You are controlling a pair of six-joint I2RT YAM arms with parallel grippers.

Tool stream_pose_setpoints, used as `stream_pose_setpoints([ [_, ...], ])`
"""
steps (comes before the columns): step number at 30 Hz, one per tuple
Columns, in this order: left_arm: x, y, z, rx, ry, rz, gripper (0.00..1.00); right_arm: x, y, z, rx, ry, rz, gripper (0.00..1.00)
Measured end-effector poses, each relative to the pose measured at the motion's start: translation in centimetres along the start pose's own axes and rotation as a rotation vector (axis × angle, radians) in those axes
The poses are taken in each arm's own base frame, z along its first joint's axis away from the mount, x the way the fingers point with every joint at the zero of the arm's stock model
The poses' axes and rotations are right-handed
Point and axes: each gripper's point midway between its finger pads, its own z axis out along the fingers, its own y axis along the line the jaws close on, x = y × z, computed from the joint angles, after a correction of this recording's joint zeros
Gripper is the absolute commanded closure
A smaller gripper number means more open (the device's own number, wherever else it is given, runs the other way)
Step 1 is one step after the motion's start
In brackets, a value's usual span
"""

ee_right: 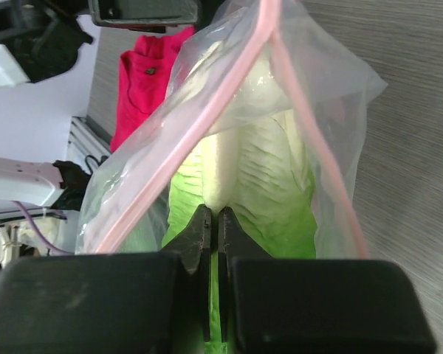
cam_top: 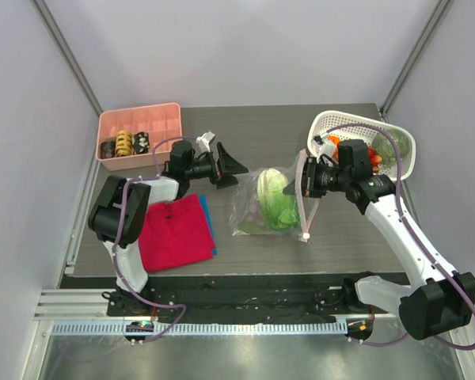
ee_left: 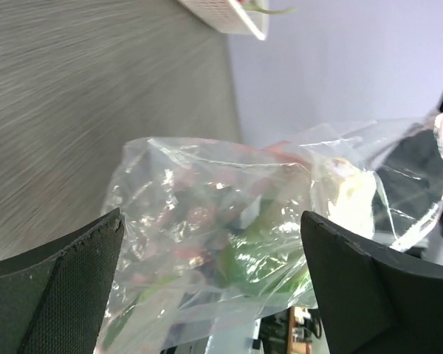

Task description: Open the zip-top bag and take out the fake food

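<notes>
- Right wrist view: right fingers clenched inside the open zip-top bag, apparently pinching the ribbed, pale-based green leafy vegetable.
- Step in hand: extraction. Next move: withdraw between the pink zip strips.
- Left fingers released, straddling the bag's crinkled clear film above the desk.

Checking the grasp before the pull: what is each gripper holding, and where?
Right gripper: fingers pinch the green plastic toy lettuce, seemingly at its pale rib, inside the clear zip-top bag. Left gripper holds nothing.

No legible text, label, brand, number or sign is shown in any of the three views.
</notes>
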Motion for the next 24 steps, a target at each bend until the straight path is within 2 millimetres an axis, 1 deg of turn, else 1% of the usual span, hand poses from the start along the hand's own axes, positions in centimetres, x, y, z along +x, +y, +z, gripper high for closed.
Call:
stream_pose_setpoints([
  [3, 0.0, -0.6, 0.8, 0.082, 0.001, -0.031, 0.0, -0.2, 0.6, 0.1, -0.034, -0.004, 0.007, 0.99],
  [7, 0.0, -0.6, 1.7, 0.17, 0.004, -0.105, 0.0, -0.2, 0.9, 0.2, -0.057, -0.004, 0.013, 0.99],
  [8, 0.1, -0.6, 1.7, 0.179, 0.006, -0.115, 0.02, -0.2, 1.0, 0.2, -0.06, -0.004, 0.013, 0.99],
  [9, 0.1, -0.6, 1.7, 0.188, 0.006, -0.122, 0.08, -0.2, 1.0, 0.3, -0.061, -0.003, 0.014, 0.99],
  [11, 0.3, -0.8, 1.6, 0.196, 0.01, -0.133, 0.18, -0.3, 1.0, 0.3, -0.066, -0.002, 0.015, 0.99],
  [12, 0.3, -0.8, 1.6, 0.199, 0.012, -0.129, 0.29, -0.3, 1.0, 0.4, -0.068, -0.001, 0.017, 0.99],
  [14, 0.5, -0.9, 1.7, 0.197, 0.016, -0.125, 0.38, -0.3, 1.0, 0.6, -0.07, 0.002, 0.022, 0.99],
  [15, 0.5, -0.9, 1.7, 0.195, 0.018, -0.126, 0.51, -0.3, 0.9, 0.6, -0.071, 0.004, 0.025, 0.99],
  [17, 0.7, -0.9, 1.9, 0.188, 0.023, -0.131, 0.74, -0.3, 1.0, 0.7, -0.073, 0.005, 0.03, 0.99],
  [18, 0.7, -0.8, 2.0, 0.183, 0.024, -0.131, 0.95, -0.3, 1.0, 0.7, -0.073, 0.006, 0.032, 0.99],
  [19, 0.7, -0.7, 2.2, 0.177, 0.023, -0.13, 1.0, -0.3, 1.0, 0.7, -0.074, 0.005, 0.032, 0.99],
  [24, 0.7, -0.4, 2.4, 0.113, 0.007, -0.113, 1.0, -0.5, 1.0, 0.7, -0.075, 0.001, 0.035, 0.99],
])
